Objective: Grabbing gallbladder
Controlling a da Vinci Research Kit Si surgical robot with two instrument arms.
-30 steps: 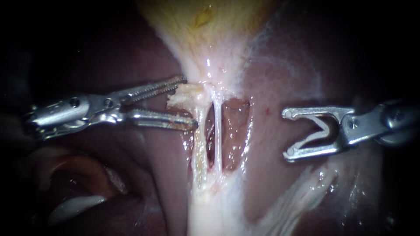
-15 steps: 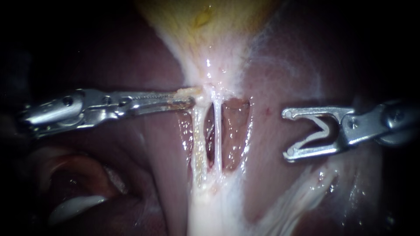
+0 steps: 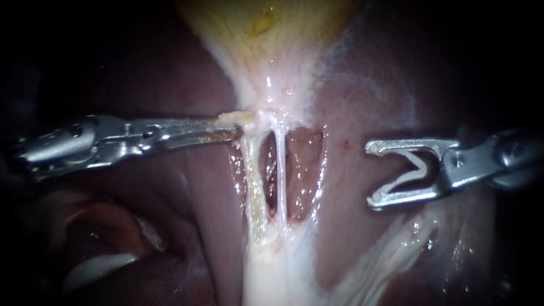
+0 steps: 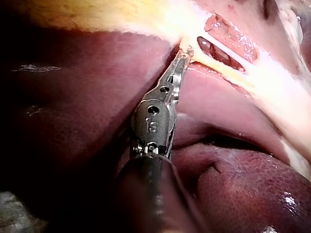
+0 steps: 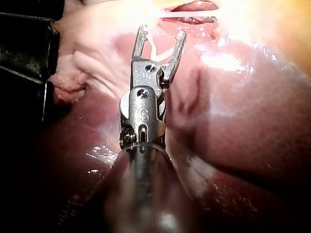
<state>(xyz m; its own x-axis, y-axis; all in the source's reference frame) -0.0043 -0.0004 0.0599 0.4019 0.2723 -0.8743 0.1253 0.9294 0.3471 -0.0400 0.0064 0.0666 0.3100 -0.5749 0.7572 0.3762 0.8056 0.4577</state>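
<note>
Closed since a second ago, the left instrument's jaws grip the pale lower end of the gallbladder and have drawn it leftward. The right instrument hangs open-jawed, well apart. Harder pulling could tear the thin tubes below.

Lit from the lens side in the endoscope view: brightest on the pale yellow-white gallbladder at centre, near black in the corners. Small wet glints along the thin whitish tubes, gleams on the silver metal left instrument and silver metal right instrument. Hard glare on the dark red-brown liver in the right wrist view; deep shadow beside the left instrument's shaft in the left wrist view.
</note>
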